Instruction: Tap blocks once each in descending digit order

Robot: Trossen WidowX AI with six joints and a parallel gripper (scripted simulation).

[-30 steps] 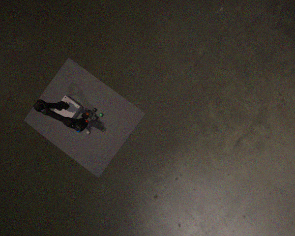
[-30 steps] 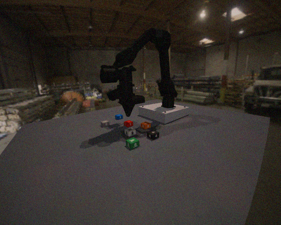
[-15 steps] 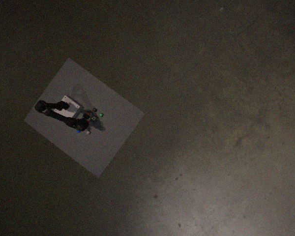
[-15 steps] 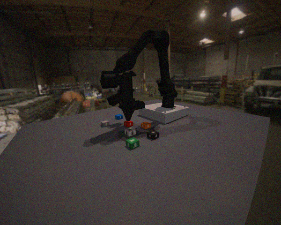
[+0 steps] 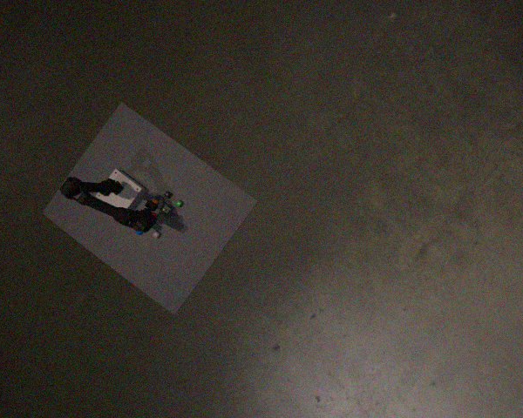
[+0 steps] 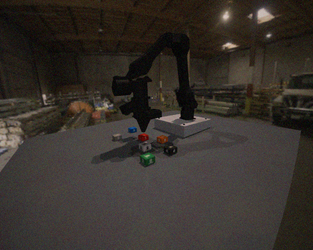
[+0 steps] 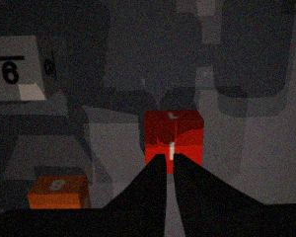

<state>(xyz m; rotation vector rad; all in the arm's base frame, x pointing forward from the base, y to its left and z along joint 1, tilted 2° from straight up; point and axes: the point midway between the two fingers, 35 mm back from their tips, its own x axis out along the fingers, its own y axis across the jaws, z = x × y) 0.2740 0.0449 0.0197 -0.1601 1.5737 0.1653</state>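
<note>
No container is seen; seven blocks are set out on the grey table (image 6: 205,188) in front of the white base plate (image 6: 182,125). In the exterior view a blue block (image 6: 132,129) and a light grey block (image 6: 117,137) lie to the left, the red block (image 6: 143,137) and the orange block (image 6: 161,139) sit in the middle, and a white block (image 6: 144,146), a black block (image 6: 169,149) and a green block (image 6: 147,159) lie nearer the camera.

The gripper (image 6: 143,128) is held point-down just above the red block, its fingers drawn almost together with only a thin slit between them — nothing is gripped. In the wrist view the fingertips overlap the near edge of the red block (image 7: 174,135); whether they touch it cannot be told.

A 9 is read on the white block (image 7: 12,69) at the upper left of the wrist view, partly cut off. The orange block (image 7: 56,193) is partly covered by the dark finger bodies, its digit blurred. From the top view the blocks are too small for digits to be read.
</note>
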